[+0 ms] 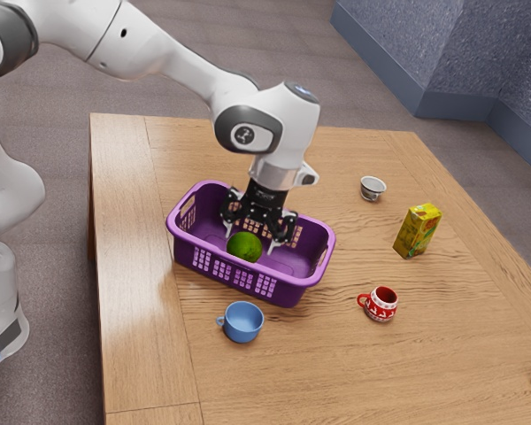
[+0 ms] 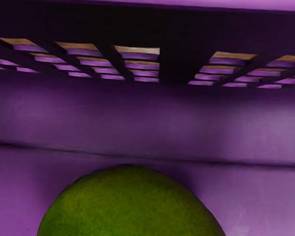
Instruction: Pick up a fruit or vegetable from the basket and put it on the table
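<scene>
Wood-grain counter (image 1: 319,372), grey-brown floor (image 1: 57,102) around, speckled blue-grey wall (image 1: 478,53) beyond. Jaws released, spread wide near green fruit (image 1: 244,247) inside purple basket (image 1: 288,290).

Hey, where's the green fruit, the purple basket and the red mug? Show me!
Green fruit (image 2: 132,204), wrist view: the middle of its visible skin.
Purple basket (image 1: 289,294), exterior view: its outer wall, near a corner.
Red mug (image 1: 382,310), exterior view: its patterned side.

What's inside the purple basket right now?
One round green fruit or vegetable lies in the basket, with the pincer reaching in above. Its underside is hidden, as is part of the basket floor.
</scene>
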`<state>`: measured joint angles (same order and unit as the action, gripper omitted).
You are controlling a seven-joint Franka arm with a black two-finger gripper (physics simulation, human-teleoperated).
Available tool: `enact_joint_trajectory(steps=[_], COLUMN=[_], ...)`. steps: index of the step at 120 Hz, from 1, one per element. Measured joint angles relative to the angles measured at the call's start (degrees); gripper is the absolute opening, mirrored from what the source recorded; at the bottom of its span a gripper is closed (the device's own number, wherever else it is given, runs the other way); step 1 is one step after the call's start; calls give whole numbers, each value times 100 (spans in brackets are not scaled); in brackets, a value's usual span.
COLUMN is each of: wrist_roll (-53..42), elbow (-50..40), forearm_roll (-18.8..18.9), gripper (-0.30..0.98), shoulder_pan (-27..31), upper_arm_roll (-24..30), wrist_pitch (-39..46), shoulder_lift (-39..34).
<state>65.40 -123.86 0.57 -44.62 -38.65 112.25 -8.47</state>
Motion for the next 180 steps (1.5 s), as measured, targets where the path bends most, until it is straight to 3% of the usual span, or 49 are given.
enact_joint_trajectory(steps=[48,95,117,139,180], wrist_roll=[-132,-212,-196,-166,-675], elbow=[-99,-78,332,1446,1955], forearm_roll=[-204,-512,-441,9,329], gripper=[66,43,44,44,44], shoulder_pan=[18,30,10,-12,47], upper_arm_roll=[-1,-11,-1,0,-1675], wrist_pitch=[251,362,99,-682,-1599], shoulder_lift=[128,241,151,65,39])
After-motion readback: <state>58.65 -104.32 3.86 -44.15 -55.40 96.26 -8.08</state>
